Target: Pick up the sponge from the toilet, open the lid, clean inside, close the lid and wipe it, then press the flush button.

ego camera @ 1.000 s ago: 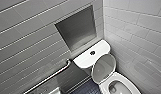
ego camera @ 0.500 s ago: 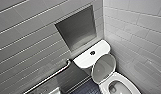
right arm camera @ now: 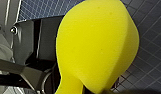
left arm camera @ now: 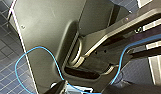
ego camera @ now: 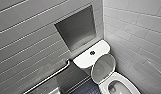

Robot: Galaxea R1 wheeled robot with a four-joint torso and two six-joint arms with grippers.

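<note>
The white toilet (ego camera: pixel 121 85) stands in the corner at the lower right of the head view. Its oval lid (ego camera: pixel 103 68) is up, leaning back against the tank (ego camera: pixel 83 60). The round flush button (ego camera: pixel 92 52) sits on the tank top. In the right wrist view the bright yellow sponge (right arm camera: pixel 96 45) looms large over dark floor tiles, pinched narrow at one end where my right gripper (right arm camera: pixel 78 90) is shut on it. My left gripper (left arm camera: pixel 83 90) is open with nothing in it, seen against the robot's own grey body.
Grey tiled walls meet at the corner behind the toilet. A recessed niche (ego camera: pixel 77 28) is set in the wall above the tank. A metal grab bar (ego camera: pixel 49 77) runs along the left wall. A loose blue cable (left arm camera: pixel 33 65) loops beside the left arm.
</note>
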